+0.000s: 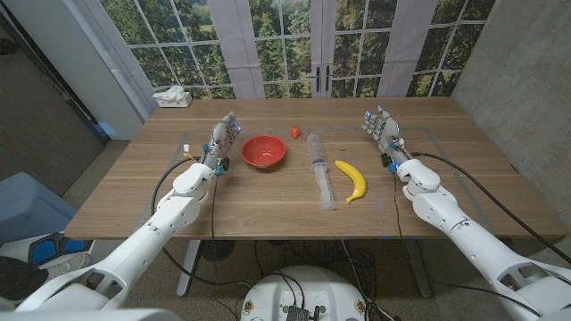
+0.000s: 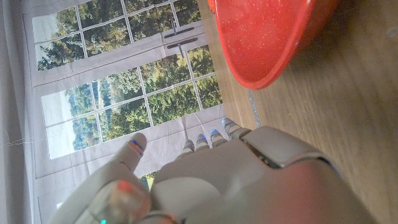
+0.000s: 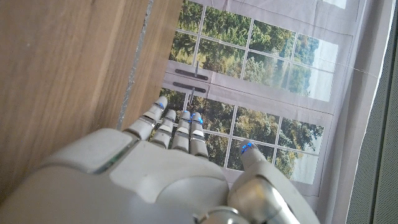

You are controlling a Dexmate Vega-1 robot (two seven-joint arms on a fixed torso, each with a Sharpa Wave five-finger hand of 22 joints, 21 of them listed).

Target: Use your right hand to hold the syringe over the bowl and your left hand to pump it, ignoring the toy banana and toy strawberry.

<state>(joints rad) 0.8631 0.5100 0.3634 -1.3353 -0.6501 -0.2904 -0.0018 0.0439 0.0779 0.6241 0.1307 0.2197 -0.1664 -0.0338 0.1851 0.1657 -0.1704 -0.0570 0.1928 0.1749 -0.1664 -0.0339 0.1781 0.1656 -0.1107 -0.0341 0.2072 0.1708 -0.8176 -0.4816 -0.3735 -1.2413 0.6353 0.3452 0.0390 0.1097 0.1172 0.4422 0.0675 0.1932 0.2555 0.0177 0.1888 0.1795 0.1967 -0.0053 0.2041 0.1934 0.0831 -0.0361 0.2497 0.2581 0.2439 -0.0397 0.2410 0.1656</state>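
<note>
The wooden table point(image 1: 268, 201) stretches out in front of the windowed doors, with both robot arms reaching in over it from the near corners. The left hand point(image 1: 223, 135) stands at the left of the red bowl point(image 1: 264, 151), fingers apart and extended, holding nothing; from its own wrist camera the bowl's red wall point(image 2: 267, 37) sits close beside the hand point(image 2: 211, 180). The right hand point(image 1: 382, 129) is well over to the right side, likewise spread and empty, its fingers point(image 3: 180, 127) reaching toward the doors. The syringe point(image 1: 319, 167) lies untouched on the table between the bowl and the toy banana point(image 1: 351, 178), its length running away from the robot. The small toy strawberry point(image 1: 295, 132) sits just beyond the bowl's right edge.
</note>
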